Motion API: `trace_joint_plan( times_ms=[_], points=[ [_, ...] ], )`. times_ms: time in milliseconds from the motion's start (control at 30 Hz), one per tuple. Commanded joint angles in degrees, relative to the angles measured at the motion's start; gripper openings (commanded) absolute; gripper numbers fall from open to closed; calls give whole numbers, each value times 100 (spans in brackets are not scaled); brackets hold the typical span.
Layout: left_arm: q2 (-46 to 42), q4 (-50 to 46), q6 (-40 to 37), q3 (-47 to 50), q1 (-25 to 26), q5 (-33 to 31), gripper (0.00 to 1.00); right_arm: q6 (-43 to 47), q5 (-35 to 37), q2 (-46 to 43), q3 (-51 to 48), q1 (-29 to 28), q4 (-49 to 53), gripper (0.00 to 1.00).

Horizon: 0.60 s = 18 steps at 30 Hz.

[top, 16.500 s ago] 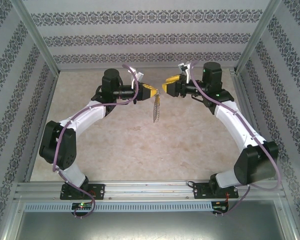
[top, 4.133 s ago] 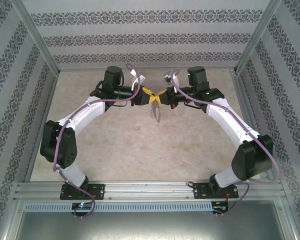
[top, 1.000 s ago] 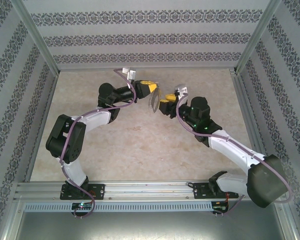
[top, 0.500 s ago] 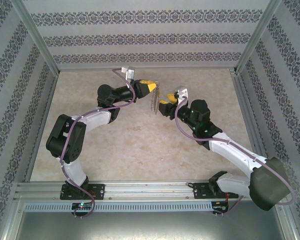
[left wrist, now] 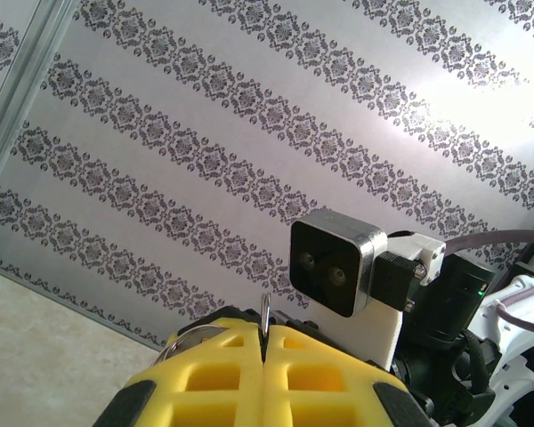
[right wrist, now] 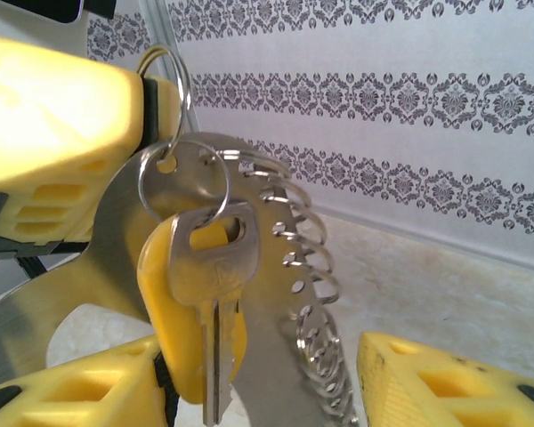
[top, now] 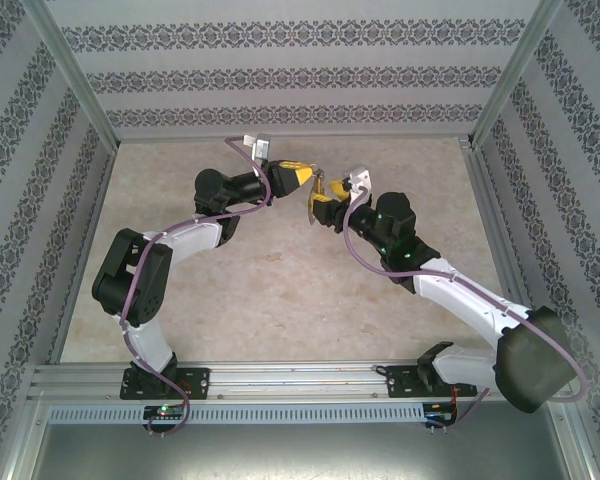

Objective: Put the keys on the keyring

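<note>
Silver key (right wrist: 212, 302) hangs blade-down from split ring (right wrist: 141, 182) at grey keyring (right wrist: 265, 342) top hole; coiled chain (right wrist: 311, 294) along its edge.

Yellow grippers and silver metal against striped, patterned walls.
The left gripper (left wrist: 263, 360) and right gripper (top: 323, 203) both have bright yellow fingers on black bodies. The keyring (right wrist: 265, 294) is dull grey metal with a shiny silver chain (right wrist: 316, 267) coiled down one side. The key (right wrist: 209, 276) is silver with a yellow tag behind it. The arms (top: 185, 235) are white and black, trailing purple cables (top: 347, 232). The walls (top: 300, 80) are pale grey-white with bands of dark floral ornament. The table (top: 280, 290) is mottled beige, edged by silver rails (top: 280, 378).
</note>
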<state>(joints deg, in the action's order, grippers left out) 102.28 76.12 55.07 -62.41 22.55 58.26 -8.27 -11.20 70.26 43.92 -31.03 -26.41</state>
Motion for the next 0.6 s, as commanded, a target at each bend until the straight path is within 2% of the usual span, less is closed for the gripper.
trace_joint_plan(
  times_ms=[0, 300, 400, 467, 567],
  points=[
    [-15, 527, 92, 8, 61, 89, 0, 203, 157, 37, 243, -53, -123, 52],
    [11, 536, 117, -35, 57, 119, 0, 373, 351, -40, 253, -50, -30, 44],
    [7, 534, 118, -39, 57, 116, 0, 397, 349, -56, 241, -52, -35, 37],
    [11, 529, 119, -27, 57, 124, 0, 407, 340, -72, 248, -53, -52, 38],
    [9, 536, 118, -20, 57, 133, 0, 427, 313, -98, 270, -48, -45, 46]
  ],
)
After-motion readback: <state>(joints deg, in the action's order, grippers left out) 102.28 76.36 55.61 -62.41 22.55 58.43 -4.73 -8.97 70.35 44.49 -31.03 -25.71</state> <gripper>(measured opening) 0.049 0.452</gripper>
